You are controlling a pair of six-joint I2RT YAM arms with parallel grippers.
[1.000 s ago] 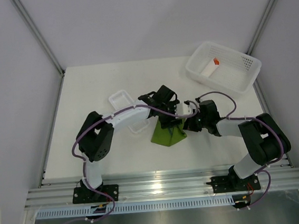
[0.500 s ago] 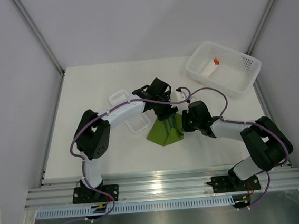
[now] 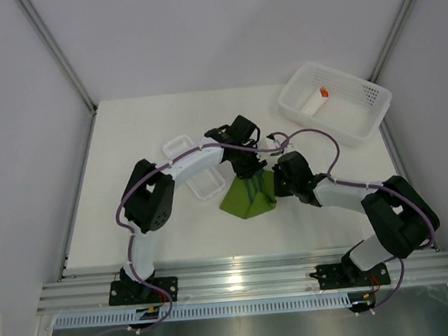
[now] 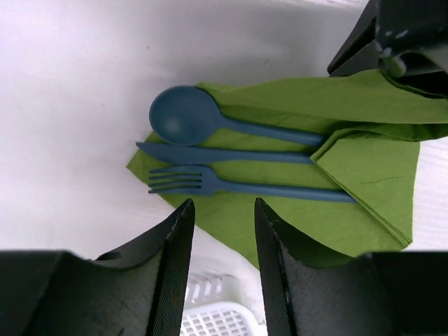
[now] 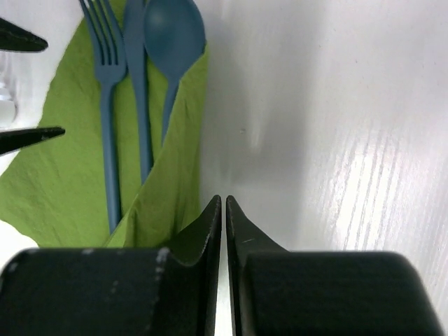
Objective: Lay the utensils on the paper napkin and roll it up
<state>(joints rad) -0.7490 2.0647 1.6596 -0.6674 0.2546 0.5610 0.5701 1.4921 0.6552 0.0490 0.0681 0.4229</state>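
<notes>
The green paper napkin (image 3: 247,199) lies mid-table, its right side folded over the handles. On it lie the blue utensils side by side: a spoon (image 4: 185,115), a knife (image 4: 224,154) and a fork (image 4: 210,183). My left gripper (image 4: 222,204) hovers open over the napkin's (image 4: 364,175) back edge, nothing between its fingers. My right gripper (image 5: 223,199) is shut, low on the table at the napkin's (image 5: 70,175) folded right edge; the flap rests against its left finger. The fork (image 5: 105,84) and spoon (image 5: 173,31) lie ahead of it.
A narrow white tray (image 3: 196,167) lies just left of the napkin, partly under the left arm, and shows below the left fingers (image 4: 210,318). A white basket (image 3: 335,100) at the back right holds a white piece with an orange tip (image 3: 318,98).
The left gripper's jaws have narrowed and it has shifted slightly back over the napkin. The right gripper has barely moved from its place at the napkin's edge.
</notes>
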